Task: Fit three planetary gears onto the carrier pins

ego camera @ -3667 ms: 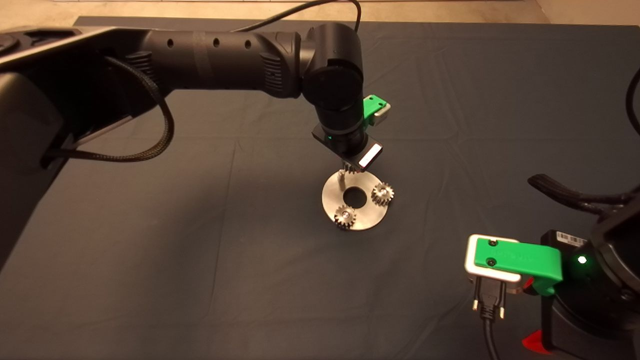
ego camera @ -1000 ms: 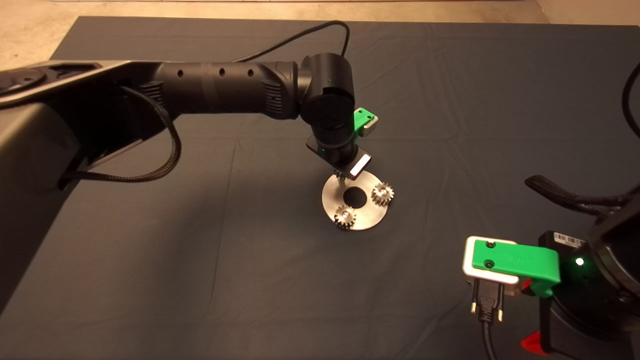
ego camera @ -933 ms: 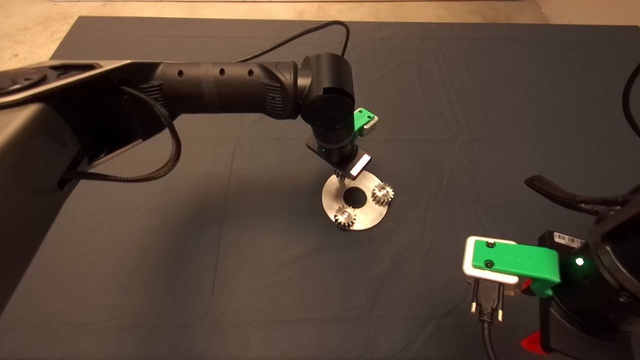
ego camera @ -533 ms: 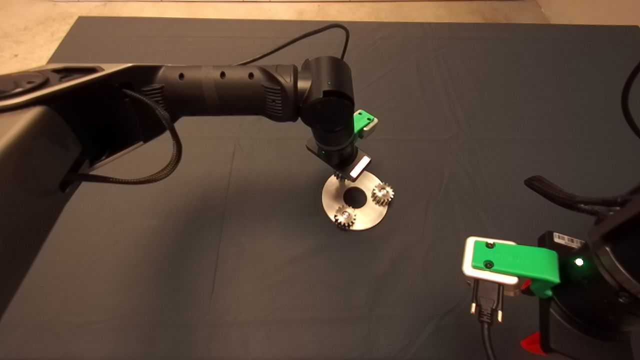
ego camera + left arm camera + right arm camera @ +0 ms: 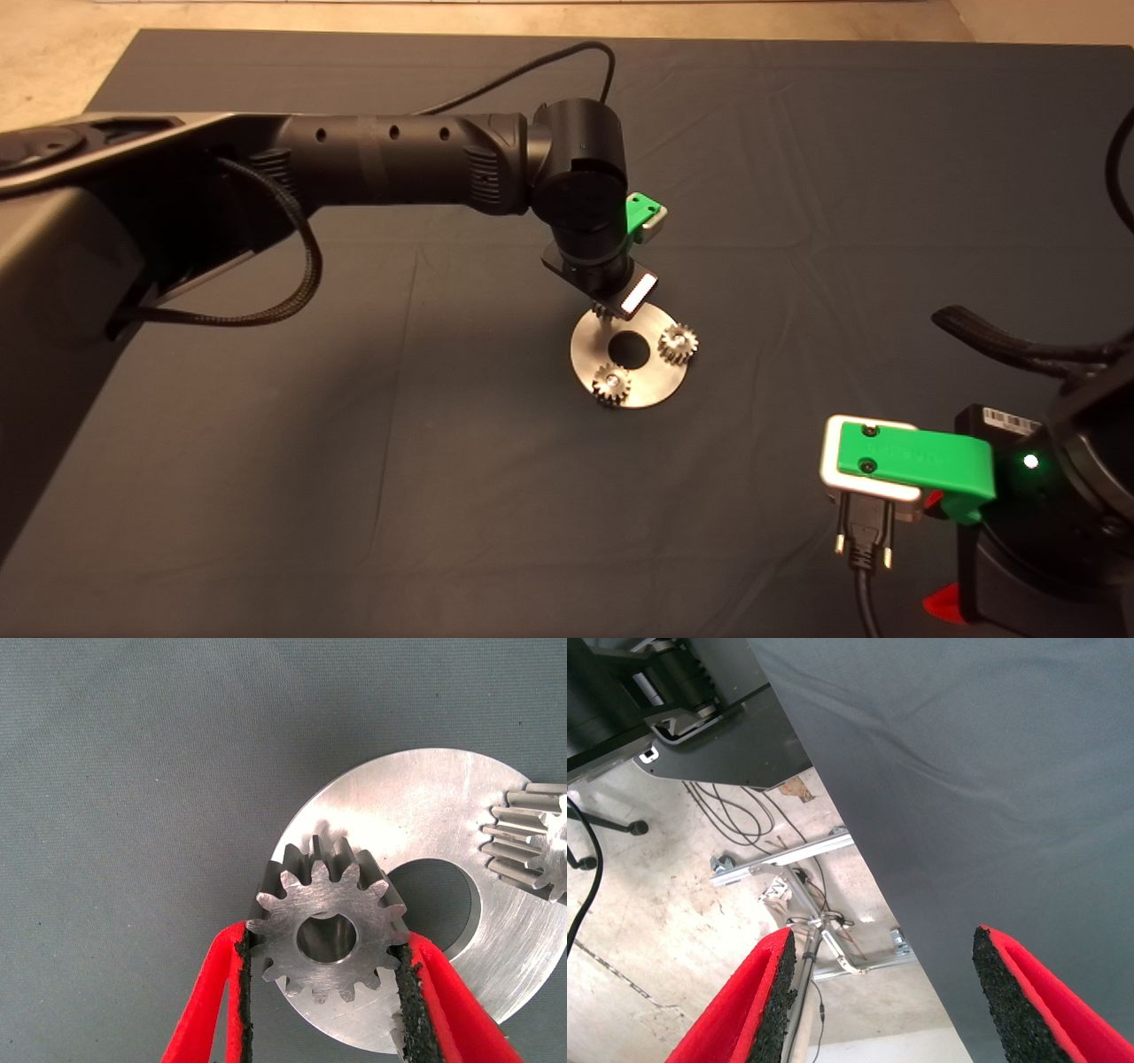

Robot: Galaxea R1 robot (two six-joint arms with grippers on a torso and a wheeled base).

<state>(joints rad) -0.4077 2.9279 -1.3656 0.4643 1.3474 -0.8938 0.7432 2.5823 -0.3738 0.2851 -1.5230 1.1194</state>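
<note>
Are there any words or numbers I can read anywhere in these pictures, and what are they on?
No text can be read.
Barcode sticker on the black box by the right gripper: print too small to read.
Third gear in the left gripper, disc, two seated gears: no markings.

So the count: three gears total. Two sit on the disc (image 5: 651, 379), one near its front edge (image 5: 611, 385) and one on its right side (image 5: 678, 342). The third gear (image 5: 328, 935) is pinched between the red fingers (image 5: 205, 1005) of the left claw (image 5: 323, 992), over the disc. One disc, with one big centre hole. Two claws, the right claw (image 5: 877, 1001) parked at the bench edge with fingers apart. One dark mat (image 5: 354, 487).
</note>
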